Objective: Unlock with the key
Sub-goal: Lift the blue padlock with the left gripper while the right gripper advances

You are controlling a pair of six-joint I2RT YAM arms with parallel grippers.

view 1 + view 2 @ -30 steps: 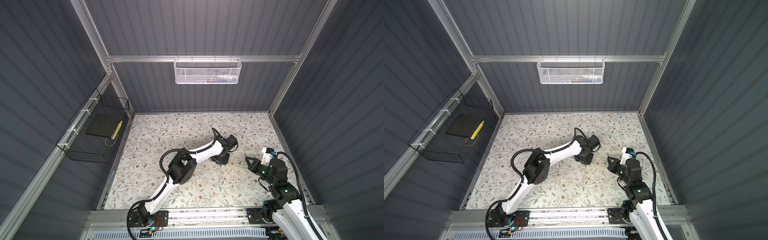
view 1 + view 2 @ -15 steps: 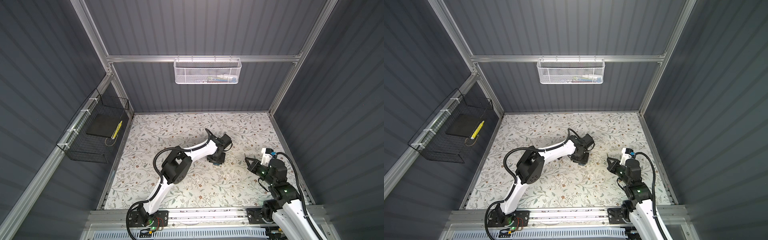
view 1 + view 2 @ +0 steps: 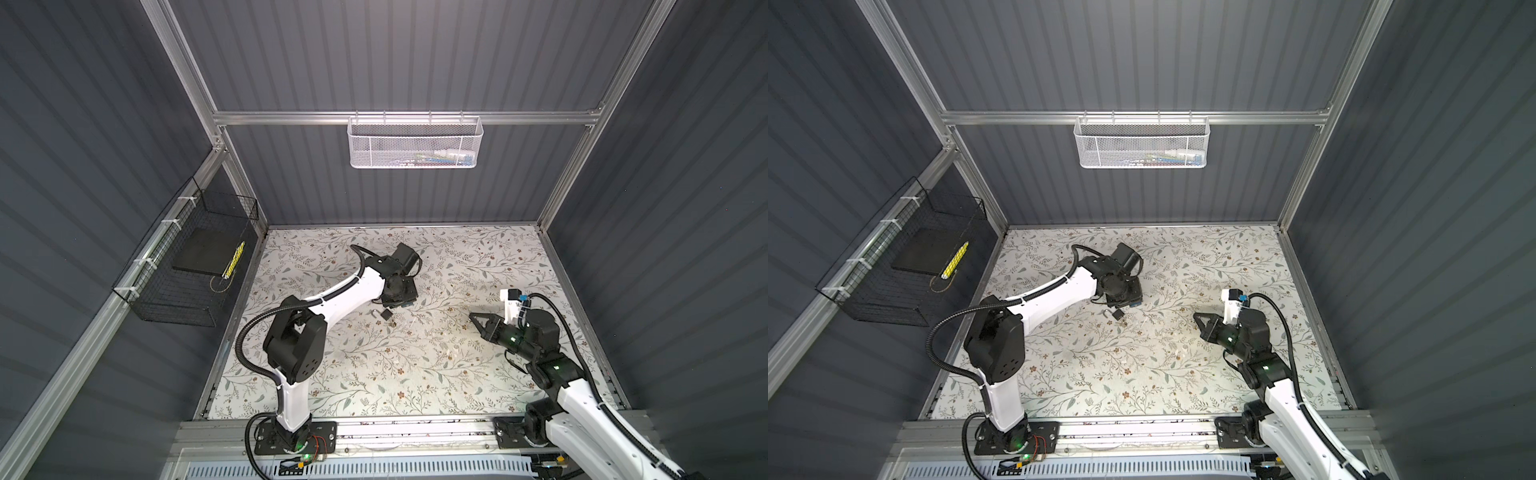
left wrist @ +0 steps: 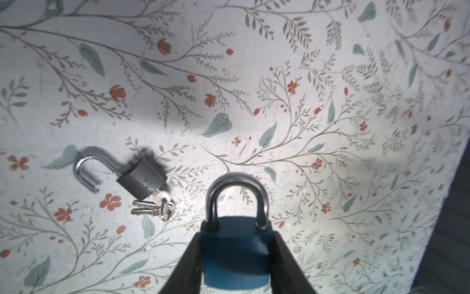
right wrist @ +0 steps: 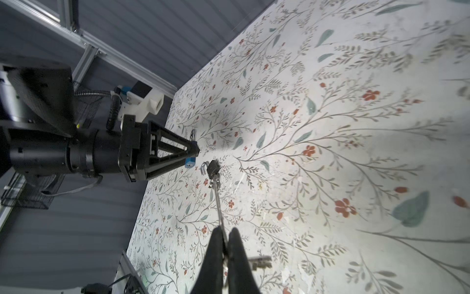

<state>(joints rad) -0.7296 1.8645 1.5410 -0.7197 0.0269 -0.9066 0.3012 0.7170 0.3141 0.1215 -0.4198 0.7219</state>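
My left gripper (image 4: 236,236) is shut on a blue padlock (image 4: 235,254), one finger on each side of its body. Its steel shackle (image 4: 237,183) is closed and points away from the wrist. In both top views this gripper (image 3: 401,297) (image 3: 1123,297) hangs just above the middle of the floral mat. My right gripper (image 5: 225,230) is shut on a thin silver key (image 5: 219,203) whose blade sticks out past the fingertips. A second key (image 5: 260,262) dangles beside the fingers. In both top views the right gripper (image 3: 473,318) (image 3: 1198,318) points left, well apart from the blue padlock.
A grey padlock (image 4: 142,178) (image 3: 386,316) lies on the mat with its shackle swung open and a bunch of keys (image 4: 155,206) in it, close beside the left gripper. A white mesh basket (image 3: 415,143) hangs on the back wall, a black wire basket (image 3: 187,266) on the left wall.
The left arm has swung left and slightly back with the blue padlock, uncovering the grey padlock on the mat. The right arm has moved a little to the left.
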